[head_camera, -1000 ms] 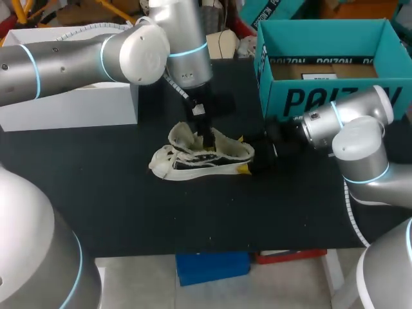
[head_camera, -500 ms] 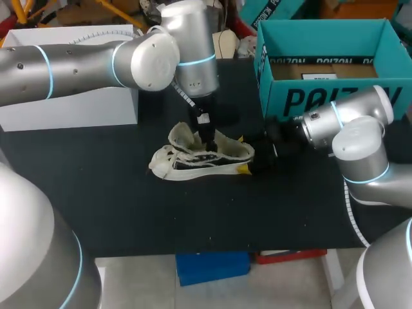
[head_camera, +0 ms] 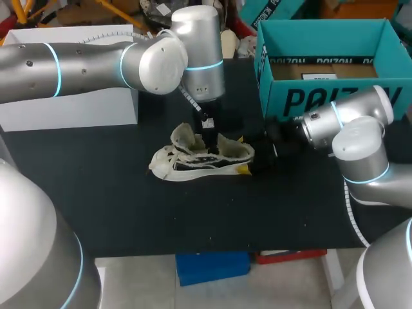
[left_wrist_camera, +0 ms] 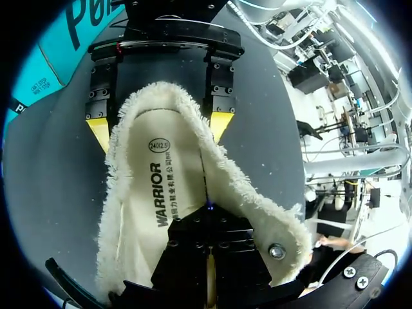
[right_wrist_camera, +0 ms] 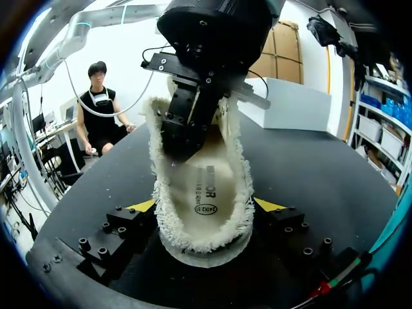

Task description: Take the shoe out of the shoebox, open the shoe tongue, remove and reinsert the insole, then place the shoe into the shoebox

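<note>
A white shoe (head_camera: 193,161) with a fleecy lining lies on its sole on the black table, heel toward my right arm. My right gripper (head_camera: 243,154) stands wide around the heel, a yellow tip pressed against each side (right_wrist_camera: 141,206). From above, my left gripper (head_camera: 207,132) points down at a slant into the shoe's opening. Its black fingers are shut (left_wrist_camera: 209,212), their tips at the printed insole (left_wrist_camera: 161,187). Whether they pinch the insole is hidden. In the right wrist view the left gripper (right_wrist_camera: 183,138) stands in the fleece-edged opening, over the insole (right_wrist_camera: 206,193).
The teal shoebox (head_camera: 322,96) stands open at the back right, behind my right arm. A white box (head_camera: 77,106) sits at the back left under my left arm. Bare black tabletop (head_camera: 193,219) lies in front of the shoe.
My left arm's wrist has swung to the right, and its fingers have sunk a little in the shoe. The shoe and my right arm have not moved.
</note>
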You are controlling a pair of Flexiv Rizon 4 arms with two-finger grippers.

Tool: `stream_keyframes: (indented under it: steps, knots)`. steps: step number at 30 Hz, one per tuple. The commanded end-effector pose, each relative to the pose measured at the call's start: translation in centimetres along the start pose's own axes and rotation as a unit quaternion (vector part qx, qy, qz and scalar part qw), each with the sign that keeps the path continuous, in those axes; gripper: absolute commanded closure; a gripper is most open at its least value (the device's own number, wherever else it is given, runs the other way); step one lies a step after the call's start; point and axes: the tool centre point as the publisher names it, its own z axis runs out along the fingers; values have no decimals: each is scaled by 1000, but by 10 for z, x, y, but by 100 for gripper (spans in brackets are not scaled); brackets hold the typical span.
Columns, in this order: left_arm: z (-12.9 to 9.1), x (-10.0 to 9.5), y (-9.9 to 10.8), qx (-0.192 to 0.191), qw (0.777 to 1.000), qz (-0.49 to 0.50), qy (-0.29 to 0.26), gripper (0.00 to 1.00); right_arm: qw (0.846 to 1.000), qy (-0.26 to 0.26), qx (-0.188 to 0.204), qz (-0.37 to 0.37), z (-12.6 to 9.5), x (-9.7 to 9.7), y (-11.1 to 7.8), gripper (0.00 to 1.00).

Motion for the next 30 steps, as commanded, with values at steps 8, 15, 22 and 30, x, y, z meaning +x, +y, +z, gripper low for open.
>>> stream_keyframes:
  steps: [8, 15, 22, 30]
  knots:
    - [12, 2, -3, -1, 1000, -4, 1, 100, 1000, 0, 0, 1, 1, 0, -1, 100]
    - [14, 4, -3, 3, 1000, -3, 4, 69, 1000, 0, 0, 1, 1, 0, -1, 100]
    - [12, 4, 0, -31, 999, -17, -30, 71, 1000, 0, 0, 1, 1, 0, -1, 100]
    - [4, 1, 7, -113, 984, -53, -125, 73, 1000, 0, 0, 1, 1, 0, -1, 100]
